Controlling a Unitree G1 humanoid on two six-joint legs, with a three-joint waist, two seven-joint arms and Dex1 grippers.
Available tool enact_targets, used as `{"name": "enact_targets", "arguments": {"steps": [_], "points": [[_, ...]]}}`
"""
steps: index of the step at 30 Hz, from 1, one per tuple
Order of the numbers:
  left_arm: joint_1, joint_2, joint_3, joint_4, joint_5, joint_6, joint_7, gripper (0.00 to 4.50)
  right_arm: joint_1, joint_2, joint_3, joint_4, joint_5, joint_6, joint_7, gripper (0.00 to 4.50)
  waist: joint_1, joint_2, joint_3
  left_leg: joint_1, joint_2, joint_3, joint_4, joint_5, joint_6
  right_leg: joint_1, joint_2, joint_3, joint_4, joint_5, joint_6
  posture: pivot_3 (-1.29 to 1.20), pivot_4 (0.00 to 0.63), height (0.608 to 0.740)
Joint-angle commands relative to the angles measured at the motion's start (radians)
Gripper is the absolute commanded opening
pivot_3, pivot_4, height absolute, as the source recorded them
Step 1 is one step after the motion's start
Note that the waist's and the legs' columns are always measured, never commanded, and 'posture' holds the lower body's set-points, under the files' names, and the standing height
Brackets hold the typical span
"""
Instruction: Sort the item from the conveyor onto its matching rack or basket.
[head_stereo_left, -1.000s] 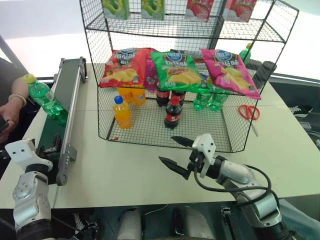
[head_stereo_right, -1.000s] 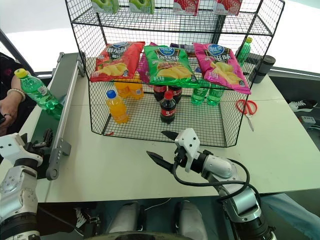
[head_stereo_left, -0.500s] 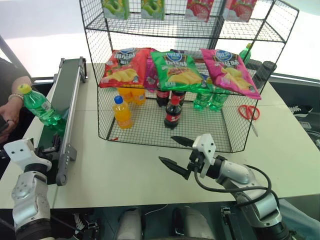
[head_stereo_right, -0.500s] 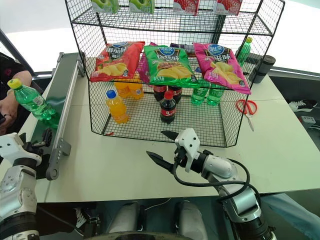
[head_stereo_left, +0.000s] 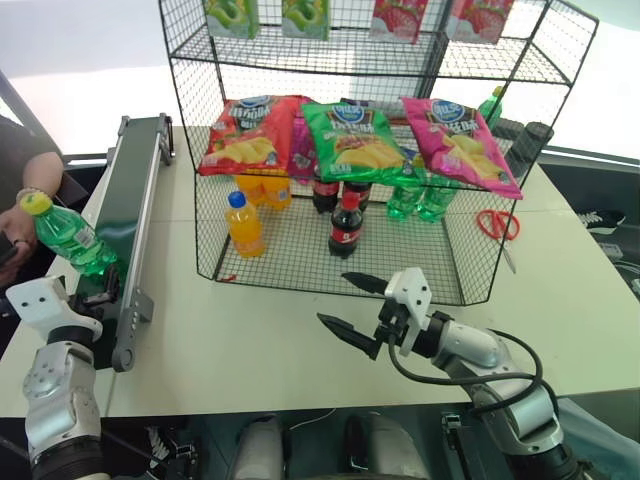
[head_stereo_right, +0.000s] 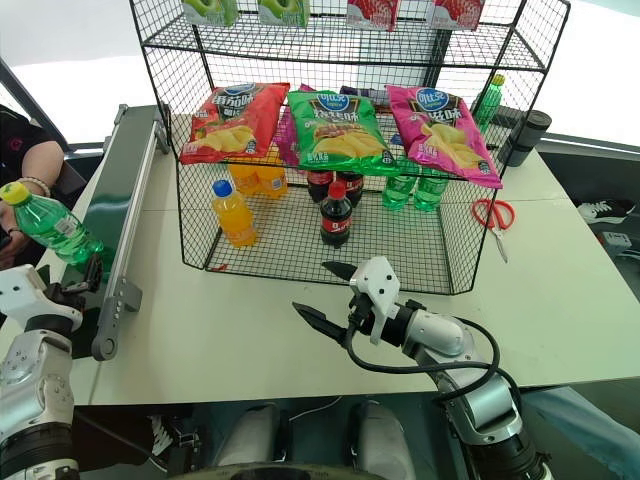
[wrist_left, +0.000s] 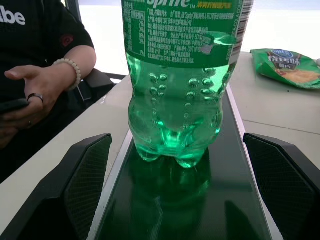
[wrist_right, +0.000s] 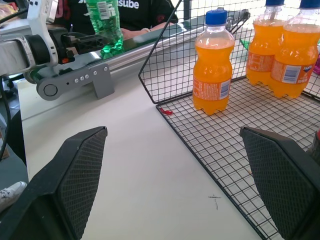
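The item, a clear-green soda bottle (head_stereo_left: 66, 238) with a yellow cap, stands upright on the dark green conveyor (head_stereo_left: 128, 200) near its near end. My left gripper (head_stereo_left: 100, 290) sits at that end of the belt, open. In the left wrist view the bottle (wrist_left: 182, 95) rises just beyond the gripper's spread fingers (wrist_left: 85, 175), apart from them. My right gripper (head_stereo_left: 335, 298) hovers open and empty over the table in front of the black wire rack (head_stereo_left: 290, 258).
The rack's low tier holds orange-drink bottles (head_stereo_left: 244, 225), cola bottles (head_stereo_left: 345, 225) and green bottles (head_stereo_left: 405, 195). Chip bags (head_stereo_left: 350, 140) lie on the tier above. Red scissors (head_stereo_left: 497, 225) lie right of the rack. A person's hand (wrist_left: 35, 90) rests left of the conveyor.
The green bottle has travelled along the belt toward its near end and my left gripper. The person's hand has drawn back from it. Both grippers have stayed still.
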Motion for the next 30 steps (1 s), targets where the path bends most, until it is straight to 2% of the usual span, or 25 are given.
{"name": "enact_targets", "arguments": {"steps": [1,11,14,16,17,20,24,27,30], "points": [[-0.010,0.026,0.032,-0.012,-0.003,-0.035,-0.004,4.50,-0.008,0.002,-0.001,-0.032,0.018,-0.010,0.007,4.43,0.000,0.000,0.000,0.000,0.000,0.000,0.000,0.000,0.000,0.000,0.000,0.000,0.000,0.000,0.000,0.00,0.150,0.735],[-0.007,0.032,0.030,-0.015,-0.003,-0.042,-0.005,4.50,-0.011,0.001,-0.001,-0.036,0.024,-0.004,0.013,4.43,0.000,0.000,0.000,0.000,0.000,0.000,-0.001,0.000,0.000,0.000,0.000,0.000,0.000,0.000,0.000,0.00,0.150,0.735],[-0.002,0.029,0.028,-0.018,-0.003,-0.038,-0.005,3.69,-0.010,0.002,-0.001,-0.038,0.024,-0.001,0.012,4.50,0.000,0.000,0.000,0.000,0.000,0.000,-0.001,0.000,0.000,0.000,0.000,0.000,0.000,0.000,0.000,0.00,0.150,0.735],[0.004,0.026,0.024,-0.025,0.000,-0.040,-0.005,2.87,-0.010,0.002,-0.002,-0.039,0.024,0.001,0.010,4.50,0.001,0.000,0.000,0.000,0.000,0.000,-0.001,0.000,0.000,0.000,0.000,0.000,0.000,0.000,0.000,0.00,0.150,0.735],[0.007,0.026,0.022,-0.029,0.002,-0.043,-0.005,2.76,-0.011,0.003,-0.002,-0.040,0.024,0.001,0.009,4.50,0.001,0.001,0.000,0.000,0.000,0.000,-0.001,0.000,0.000,0.000,0.000,0.000,0.000,0.000,0.000,0.00,0.150,0.735],[0.014,0.027,0.020,-0.051,0.002,-0.052,-0.011,2.76,-0.011,0.002,-0.004,-0.040,0.023,0.003,0.009,4.50,0.001,0.001,0.001,0.000,0.000,0.000,-0.001,0.000,0.000,-0.001,0.000,0.000,0.000,0.000,0.000,0.00,0.150,0.735],[0.019,0.044,0.005,-0.172,-0.054,-0.015,-0.066,2.76,-0.014,-0.007,-0.023,-0.034,0.017,-0.005,0.008,4.50,0.001,-0.001,0.002,-0.001,0.000,0.000,-0.001,0.000,0.000,-0.005,0.000,0.000,-0.001,0.000,0.000,0.00,0.150,0.735],[0.023,0.071,-0.040,-0.295,-0.099,0.053,-0.132,2.76,-0.020,-0.017,-0.046,-0.025,0.014,-0.015,0.010,4.50,0.002,-0.006,0.005,-0.002,0.000,0.000,-0.001,0.000,0.000,-0.005,0.000,-0.001,-0.001,0.000,0.000,0.00,0.150,0.735],[0.032,0.096,-0.099,-0.396,-0.146,0.129,-0.211,2.76,-0.029,-0.029,-0.073,-0.019,0.030,-0.012,0.023,4.50,0.001,-0.006,0.005,-0.002,-0.001,0.000,-0.001,0.000,0.000,-0.005,-0.002,0.000,-0.002,0.000,0.000,0.00,0.150,0.735]]}}
